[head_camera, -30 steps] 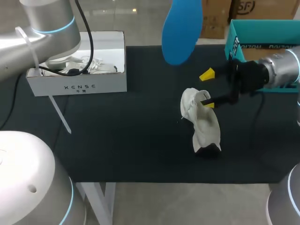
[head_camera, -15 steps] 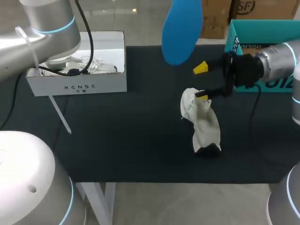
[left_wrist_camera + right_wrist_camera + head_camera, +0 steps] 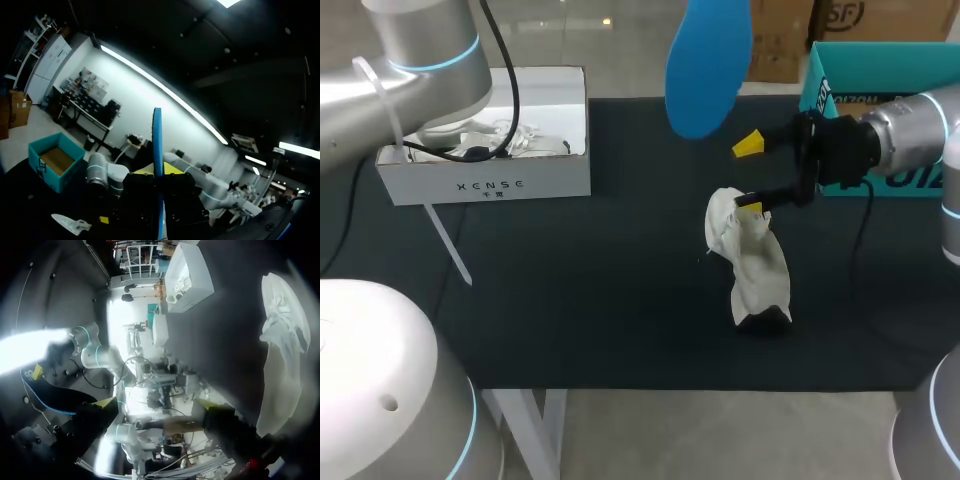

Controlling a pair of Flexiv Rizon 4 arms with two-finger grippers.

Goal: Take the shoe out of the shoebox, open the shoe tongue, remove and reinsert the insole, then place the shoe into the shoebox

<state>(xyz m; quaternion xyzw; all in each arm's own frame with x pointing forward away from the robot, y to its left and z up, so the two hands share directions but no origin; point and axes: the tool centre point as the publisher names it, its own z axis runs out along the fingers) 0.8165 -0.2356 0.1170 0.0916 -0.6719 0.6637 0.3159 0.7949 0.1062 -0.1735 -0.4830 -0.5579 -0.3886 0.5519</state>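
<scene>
**A:** What is found at the left?

**B:** A white open-topped cardboard box is stood on the black-covered table. Something white and laced is seen inside it, but it cannot be made out for certain.

**A:** And in the middle?

**B:** A blue foam insole is held high above the table, well apart from the shoe. In the left wrist view it is seen edge-on and is clamped from 2 sides by the fingers of the left gripper.

**A:** Where is the shoe?

**B:** A limp white fabric shoe is laid on the table right of centre, outside any box. The fingers of the right gripper are spread wide and nothing is grasped. The lower yellow tip is held well above the shoe, and the upper tip is also in the air. A teal cardboard box is stood at the far right.

**A:** What could go wrong?

**B:** A handover of the insole to the right gripper is judged to be next, before reinsertion. The shoe is soft and is pinned by nothing, so it could be shoved or tipped by the insole. The tongue could be folded under if the opening is not kept wide. The insole could be buckled by a steep entry, and the 2 grippers could be knocked together over the shoe.
</scene>
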